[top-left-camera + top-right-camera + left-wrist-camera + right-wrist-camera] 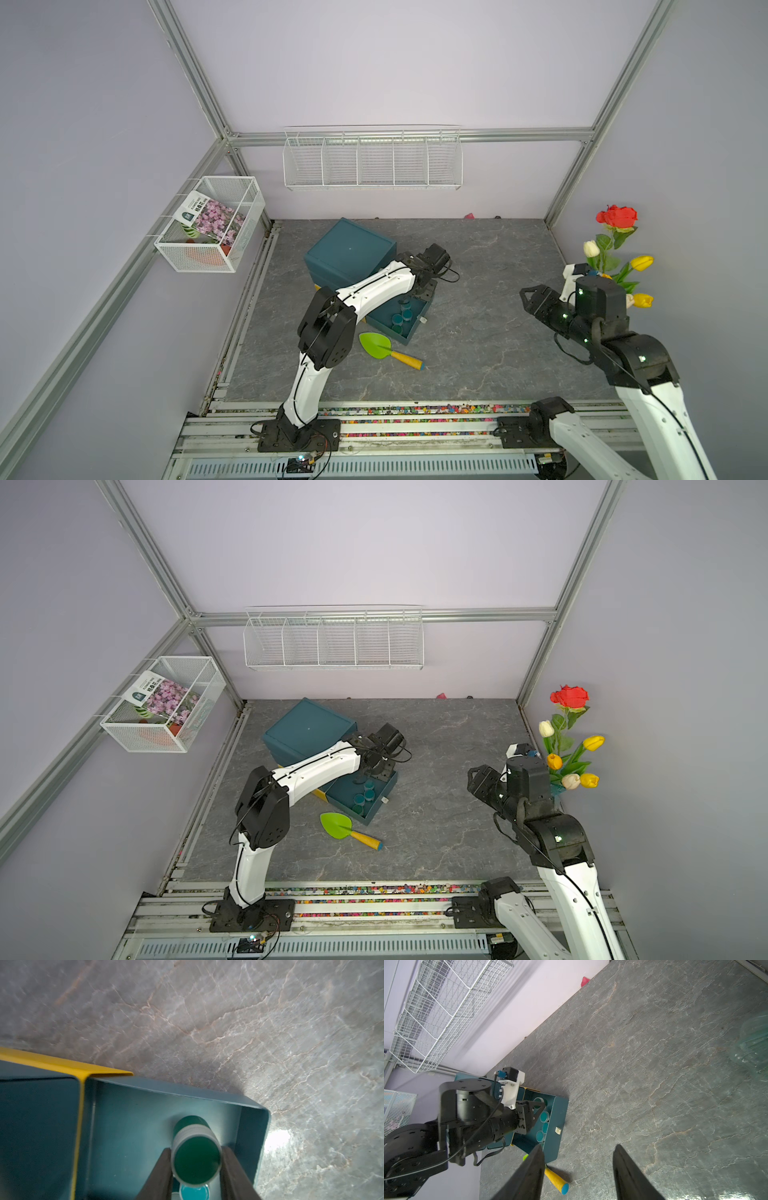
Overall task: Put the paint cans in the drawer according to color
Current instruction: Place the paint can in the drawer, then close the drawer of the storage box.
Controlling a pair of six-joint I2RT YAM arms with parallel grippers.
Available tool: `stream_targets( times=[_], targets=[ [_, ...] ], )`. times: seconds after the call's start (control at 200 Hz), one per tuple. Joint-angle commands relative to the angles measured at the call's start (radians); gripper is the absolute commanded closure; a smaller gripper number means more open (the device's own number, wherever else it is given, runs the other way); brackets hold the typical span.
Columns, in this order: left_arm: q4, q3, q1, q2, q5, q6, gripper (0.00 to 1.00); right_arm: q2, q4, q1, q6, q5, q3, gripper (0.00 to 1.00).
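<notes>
In both top views, the teal drawer (384,330) stands pulled out of the cabinet (349,249), and several paint cans (397,319) with blue-green tops stand clustered inside it. No can lies loose on the table (478,257); only a trowel (376,345) rests just beside the drawer. A sliver of a yellow drawer (318,287) shows under the left arm, and its contents are hidden. The left end effector (415,296) reaches down into the teal drawer near one corner. The right end effector (524,300) hangs over bare table, well apart from the drawer. Judged from this, the sorting is close to finished: one placement is in hand, and the yellow side cannot be verified. In the left wrist view, the left end effector is clenched on a green can (196,1159), with one finger on each side of its body. The can appears upright inside the teal drawer near a corner; whether its base rests on the drawer floor cannot be told. A cyan-lidded can (194,1192) sits just beside it. In the right wrist view, the right end effector stands released. Its fingers (529,1172) are apart with nothing between them, and it faces the drawer and its row of cans.
</notes>
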Motion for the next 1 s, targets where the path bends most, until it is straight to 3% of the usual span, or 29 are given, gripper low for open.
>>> stream_targets(
  times=[0.0, 0.45, 0.65, 0.785, 0.995],
  targets=[
    [0.036, -0.019, 0.003, 0.021, 0.034, -0.017, 0.73, -0.007, 0.017, -0.005, 0.005, -0.002, -0.012, 0.45],
    [0.03, -0.086, 0.004, 0.034, 0.048, -0.045, 0.7, 0.042, 0.016, -0.005, 0.009, -0.044, -0.033, 0.44],
    [0.029, -0.107, 0.004, 0.024, 0.056, -0.045, 0.57, 0.064, 0.041, -0.005, 0.026, -0.081, -0.056, 0.44],
    [0.019, -0.089, 0.002, 0.012, 0.044, -0.049, 0.41, 0.097, 0.035, -0.006, 0.031, -0.107, -0.062, 0.43],
    [-0.017, -0.004, -0.003, -0.041, 0.011, -0.053, 0.29, 0.156, 0.128, -0.013, 0.086, -0.238, -0.136, 0.43]
  ],
)
